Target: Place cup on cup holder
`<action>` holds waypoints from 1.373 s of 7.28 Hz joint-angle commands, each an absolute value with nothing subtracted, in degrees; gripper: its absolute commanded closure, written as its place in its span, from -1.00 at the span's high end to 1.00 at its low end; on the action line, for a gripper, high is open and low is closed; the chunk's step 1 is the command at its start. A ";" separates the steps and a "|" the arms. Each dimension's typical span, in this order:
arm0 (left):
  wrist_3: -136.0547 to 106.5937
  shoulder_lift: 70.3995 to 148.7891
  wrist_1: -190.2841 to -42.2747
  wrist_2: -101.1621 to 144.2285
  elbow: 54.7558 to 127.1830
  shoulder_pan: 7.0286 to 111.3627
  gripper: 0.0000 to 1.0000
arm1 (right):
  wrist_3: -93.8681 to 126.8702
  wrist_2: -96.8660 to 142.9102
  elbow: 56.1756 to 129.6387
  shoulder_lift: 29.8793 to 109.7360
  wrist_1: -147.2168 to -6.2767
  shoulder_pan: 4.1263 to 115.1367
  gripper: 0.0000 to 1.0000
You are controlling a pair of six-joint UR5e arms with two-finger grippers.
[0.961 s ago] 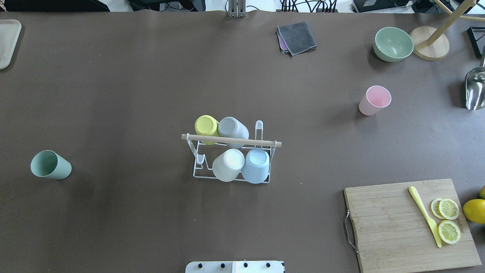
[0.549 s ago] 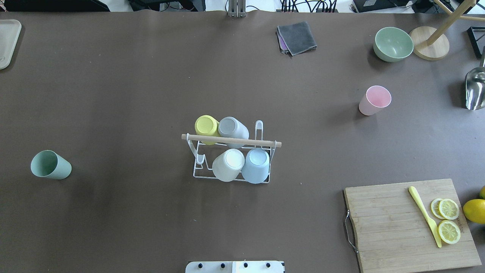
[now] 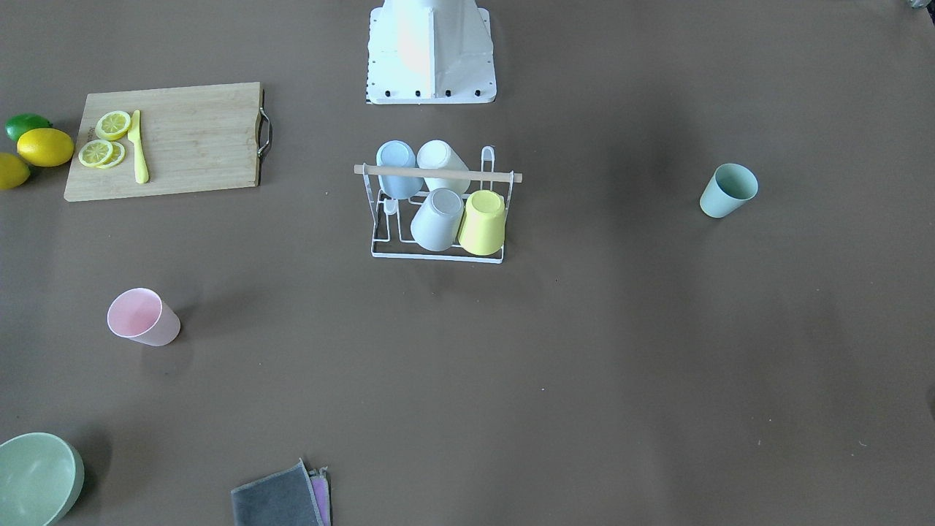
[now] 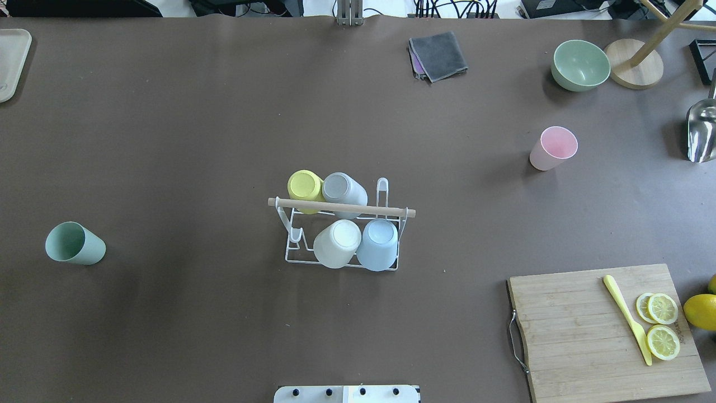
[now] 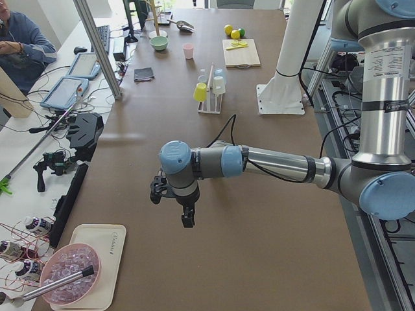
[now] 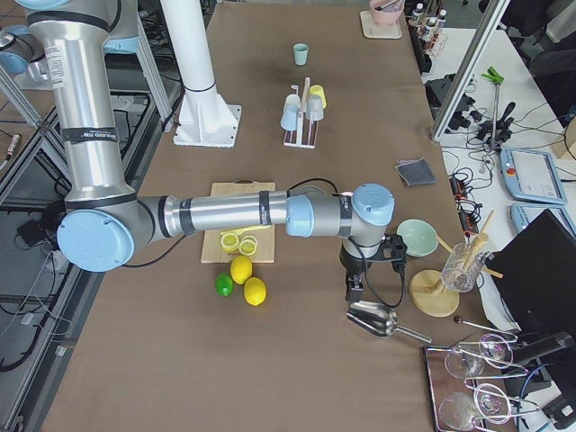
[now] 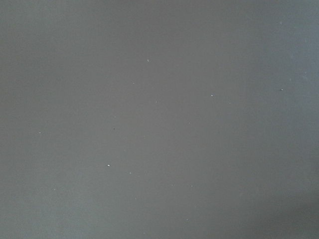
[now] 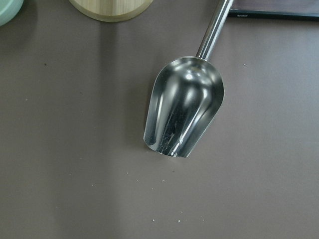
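Observation:
The cup holder (image 4: 341, 207), a white wire rack with a wooden rod on top, stands mid-table and carries several upturned cups: yellow, grey, white and light blue. It also shows in the front view (image 3: 438, 173). A green cup (image 4: 74, 243) stands upright at the left. A pink cup (image 4: 552, 148) stands upright at the right. Both grippers show only in the side views. My left gripper (image 5: 186, 219) hangs over bare table, and my right gripper (image 6: 352, 290) hangs over a metal scoop (image 8: 183, 112). I cannot tell whether either is open or shut.
A wooden cutting board (image 4: 582, 336) with lemon slices and a yellow knife lies at the near right. A green bowl (image 4: 580, 65), a wooden stand base (image 4: 634, 62) and a grey cloth (image 4: 438, 55) sit at the far edge. A tray (image 4: 11, 61) is at the far left.

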State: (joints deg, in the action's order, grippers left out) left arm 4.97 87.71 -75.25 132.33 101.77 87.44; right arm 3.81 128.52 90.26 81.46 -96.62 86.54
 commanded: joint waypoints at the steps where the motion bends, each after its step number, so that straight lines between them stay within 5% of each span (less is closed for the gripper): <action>1: 3.61 90.87 -70.52 130.26 104.21 78.86 0.96 | 3.87 125.34 90.44 79.02 -97.65 81.85 1.00; 4: 3.87 97.97 -65.09 130.17 104.76 75.60 0.96 | 7.20 125.42 88.34 74.47 -95.62 77.17 1.00; 6: 4.22 111.37 -47.03 120.67 103.54 67.55 0.96 | 8.25 126.47 85.71 70.25 -95.80 76.82 1.00; 8: 4.66 113.21 -43.85 119.18 102.05 62.41 0.96 | 11.68 132.42 81.93 64.19 -95.71 76.21 1.00; 10: 10.15 117.57 -43.68 119.18 92.25 61.35 0.96 | 15.37 133.42 80.77 59.95 -95.80 72.36 1.00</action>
